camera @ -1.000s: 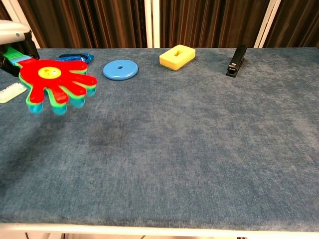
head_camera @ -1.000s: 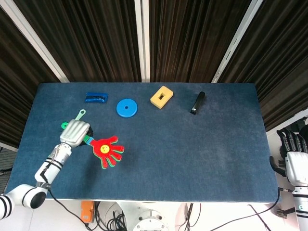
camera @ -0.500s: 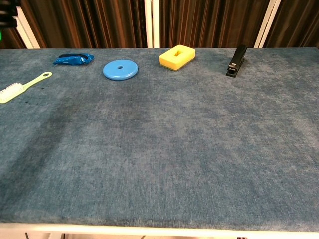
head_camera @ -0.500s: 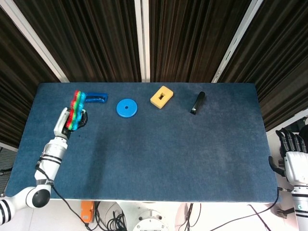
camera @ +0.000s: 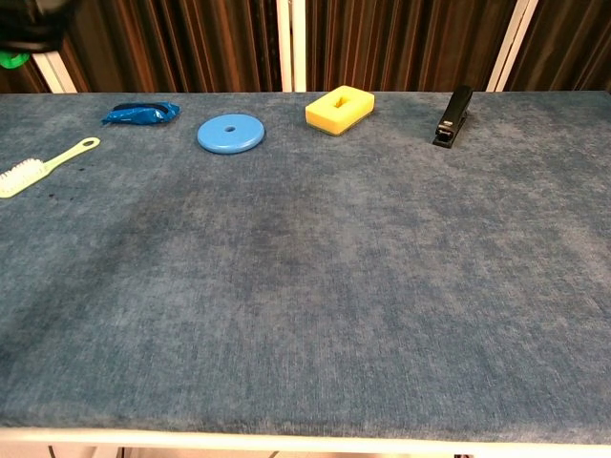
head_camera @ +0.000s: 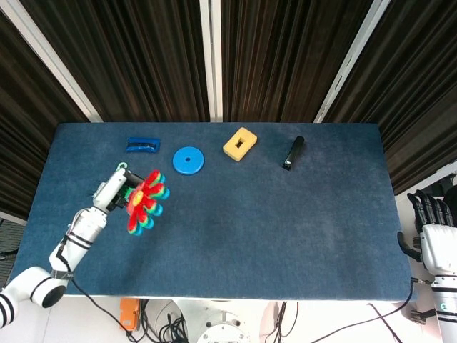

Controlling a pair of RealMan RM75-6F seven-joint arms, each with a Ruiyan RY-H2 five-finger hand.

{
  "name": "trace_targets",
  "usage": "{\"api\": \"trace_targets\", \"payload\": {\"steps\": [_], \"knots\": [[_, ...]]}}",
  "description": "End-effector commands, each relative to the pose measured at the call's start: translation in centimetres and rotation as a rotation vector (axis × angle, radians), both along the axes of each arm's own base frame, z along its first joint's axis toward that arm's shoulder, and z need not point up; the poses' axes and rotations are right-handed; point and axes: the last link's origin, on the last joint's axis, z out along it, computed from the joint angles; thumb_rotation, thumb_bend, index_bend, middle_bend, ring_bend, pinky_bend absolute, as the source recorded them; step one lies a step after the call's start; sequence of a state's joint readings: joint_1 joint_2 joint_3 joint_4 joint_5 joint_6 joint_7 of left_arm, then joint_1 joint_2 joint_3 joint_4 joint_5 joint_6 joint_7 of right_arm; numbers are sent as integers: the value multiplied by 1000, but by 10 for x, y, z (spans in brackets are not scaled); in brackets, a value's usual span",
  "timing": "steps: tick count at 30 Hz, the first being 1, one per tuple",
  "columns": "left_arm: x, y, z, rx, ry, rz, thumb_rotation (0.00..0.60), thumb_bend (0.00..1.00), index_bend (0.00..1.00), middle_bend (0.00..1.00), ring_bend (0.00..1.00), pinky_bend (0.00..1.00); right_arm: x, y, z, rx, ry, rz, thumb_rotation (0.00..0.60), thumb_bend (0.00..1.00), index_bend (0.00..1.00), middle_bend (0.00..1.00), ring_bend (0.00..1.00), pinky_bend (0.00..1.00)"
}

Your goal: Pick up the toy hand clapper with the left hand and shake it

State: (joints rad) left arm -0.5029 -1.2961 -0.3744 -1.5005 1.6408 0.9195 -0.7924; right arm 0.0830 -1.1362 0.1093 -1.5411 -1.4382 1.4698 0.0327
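My left hand (head_camera: 112, 191) holds the toy hand clapper (head_camera: 143, 203) by its green handle, raised above the left part of the table. The clapper's red, green and blue palms fan out to the right of my hand in the head view. In the chest view only a scrap of the green handle (camera: 13, 59) shows at the top left corner, and the palms are out of frame. My right hand (head_camera: 431, 223) hangs beside the table's right edge, off the cloth, with straight fingers and nothing in it.
On the blue table (head_camera: 285, 229): a pale green brush (camera: 43, 166) at the left, a blue wrapper (camera: 141, 112), a blue disc (camera: 230, 132), a yellow block (camera: 339, 107) and a black stapler (camera: 453, 116) along the back.
The clapper was low with its palms flat, then swung up and back towards the wrapper, and now it has swung forward and right again. My right hand has stayed put.
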Motion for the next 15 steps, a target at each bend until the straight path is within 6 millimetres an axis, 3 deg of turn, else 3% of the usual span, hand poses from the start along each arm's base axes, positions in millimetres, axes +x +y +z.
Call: {"api": "trace_targets", "payload": {"steps": [1, 6, 10, 12, 15], "knots": [[-37, 1, -33, 122, 883, -262, 600, 550, 1000, 1000, 1000, 1000, 0, 0, 0, 2, 3, 2, 600, 327, 0, 0, 0, 0], [-33, 1, -30, 150, 952, -248, 600, 550, 1000, 1000, 1000, 1000, -2, 1, 3, -9, 1, -5, 600, 327, 0, 0, 0, 0], [-27, 0, -29, 167, 902, -218, 600, 546, 1000, 1000, 1000, 1000, -2, 0, 2, -3, -1, -5, 600, 327, 0, 0, 0, 0], [-21, -2, -30, 149, 763, -161, 600, 543, 1000, 1000, 1000, 1000, -2, 0, 1, 0, -2, -4, 600, 327, 0, 0, 0, 0], [-7, -7, -28, 44, 344, -14, 600, 541, 1000, 1000, 1000, 1000, -2, 0, 0, 1, -3, -6, 600, 327, 0, 0, 0, 0]]}}
